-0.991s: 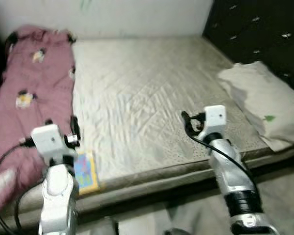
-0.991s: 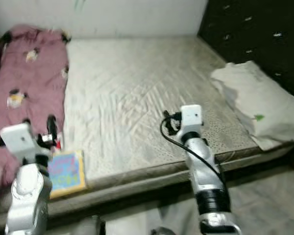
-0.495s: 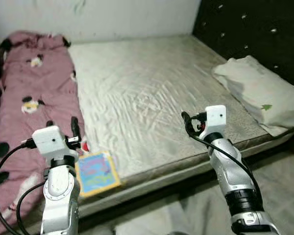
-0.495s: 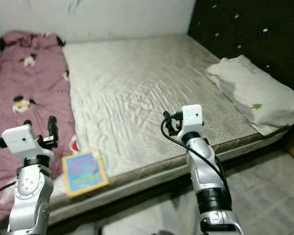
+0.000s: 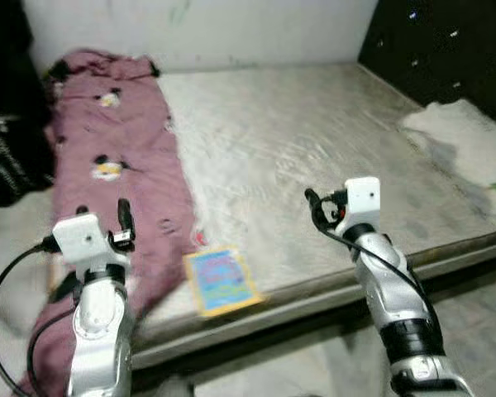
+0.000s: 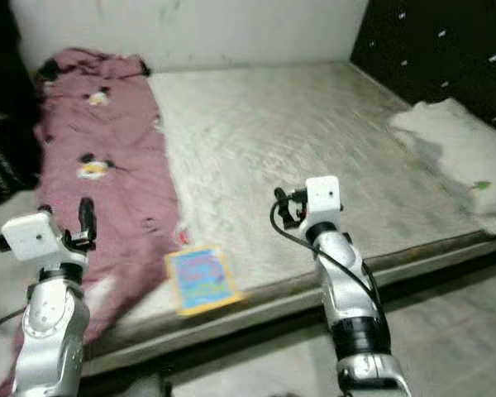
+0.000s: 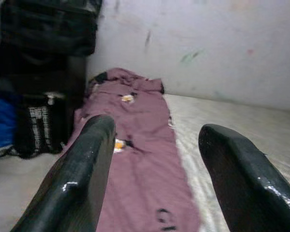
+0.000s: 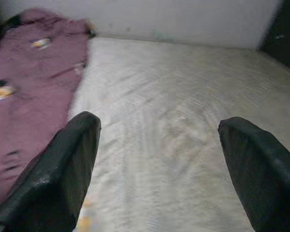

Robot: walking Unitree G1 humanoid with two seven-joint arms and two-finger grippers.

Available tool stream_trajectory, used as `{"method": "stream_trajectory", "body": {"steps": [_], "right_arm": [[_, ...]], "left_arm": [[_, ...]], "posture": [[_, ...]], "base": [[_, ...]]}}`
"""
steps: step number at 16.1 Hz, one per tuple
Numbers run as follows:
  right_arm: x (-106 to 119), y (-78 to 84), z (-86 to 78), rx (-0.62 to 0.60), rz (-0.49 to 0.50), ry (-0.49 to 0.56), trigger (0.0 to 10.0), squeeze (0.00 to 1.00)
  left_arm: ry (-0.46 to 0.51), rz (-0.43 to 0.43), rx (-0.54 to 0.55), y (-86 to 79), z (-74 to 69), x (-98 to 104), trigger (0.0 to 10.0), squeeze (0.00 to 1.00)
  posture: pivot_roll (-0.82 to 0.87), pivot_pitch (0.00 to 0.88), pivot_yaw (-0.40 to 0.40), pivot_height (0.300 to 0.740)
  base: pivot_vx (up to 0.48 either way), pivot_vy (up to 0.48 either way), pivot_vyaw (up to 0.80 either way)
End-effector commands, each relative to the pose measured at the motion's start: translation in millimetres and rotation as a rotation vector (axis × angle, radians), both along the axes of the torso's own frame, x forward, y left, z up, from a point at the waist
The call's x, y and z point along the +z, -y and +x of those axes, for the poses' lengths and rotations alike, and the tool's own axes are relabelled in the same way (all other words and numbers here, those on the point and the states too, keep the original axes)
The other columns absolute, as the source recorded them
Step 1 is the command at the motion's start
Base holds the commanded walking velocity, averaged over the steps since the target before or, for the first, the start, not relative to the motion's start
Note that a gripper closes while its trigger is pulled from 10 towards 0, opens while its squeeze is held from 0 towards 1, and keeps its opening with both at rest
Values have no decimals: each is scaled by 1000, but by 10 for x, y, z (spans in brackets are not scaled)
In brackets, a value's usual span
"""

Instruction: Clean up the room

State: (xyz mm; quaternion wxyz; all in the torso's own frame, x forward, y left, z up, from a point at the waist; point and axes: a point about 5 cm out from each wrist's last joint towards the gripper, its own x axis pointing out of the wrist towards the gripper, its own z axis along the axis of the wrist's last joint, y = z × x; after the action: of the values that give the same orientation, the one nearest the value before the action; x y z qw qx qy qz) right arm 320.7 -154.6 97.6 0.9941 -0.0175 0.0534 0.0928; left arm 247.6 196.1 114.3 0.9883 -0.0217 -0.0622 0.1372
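A mauve blanket [image 5: 116, 165] with small cartoon prints lies crumpled along the left side of the bed and hangs over its front edge. A colourful children's book [image 5: 221, 279] rests on the pale mattress [image 5: 314, 141] near the front edge, just right of the blanket. A white pillow [image 5: 467, 157] lies at the bed's right end. My left gripper [image 5: 123, 213] is raised in front of the blanket, its fingers [image 7: 89, 169] open and empty. My right gripper [image 5: 312, 201] hovers over the mattress's front part, right of the book, open and empty too [image 8: 158, 121].
A dark tufted headboard [image 5: 446, 41] stands at the right behind the pillow. A black bag [image 5: 8, 157] sits on the floor left of the bed. A white wall [image 5: 256, 29] runs behind the bed, and grey floor [image 5: 479, 331] lies before it.
The camera has swung to the left, so bed, book and pillow have shifted right in the picture and the black bag has come into view. Both arms hold the same raised pose.
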Motion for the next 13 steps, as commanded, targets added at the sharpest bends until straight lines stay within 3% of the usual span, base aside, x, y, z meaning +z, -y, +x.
{"method": "stream_trajectory", "body": {"steps": [1,9,13], "right_arm": [[56,-59,27,31,5,19,10000,0],[-58,-37,-124,49,4,-16,10000,0],[-100,0,-175,33,2,-41,10000,0]], "left_arm": [[-5,4,12,-22,-12,-2,10000,0],[-28,-14,4,11,-168,-43,10000,0],[-57,-28,-16,52,-251,-90,10000,0]], "posture": [[68,0,-72,740],[77,0,-75,740],[83,0,-73,740]], "base": [[0,0,700],[0,0,0],[0,0,-786]]}}
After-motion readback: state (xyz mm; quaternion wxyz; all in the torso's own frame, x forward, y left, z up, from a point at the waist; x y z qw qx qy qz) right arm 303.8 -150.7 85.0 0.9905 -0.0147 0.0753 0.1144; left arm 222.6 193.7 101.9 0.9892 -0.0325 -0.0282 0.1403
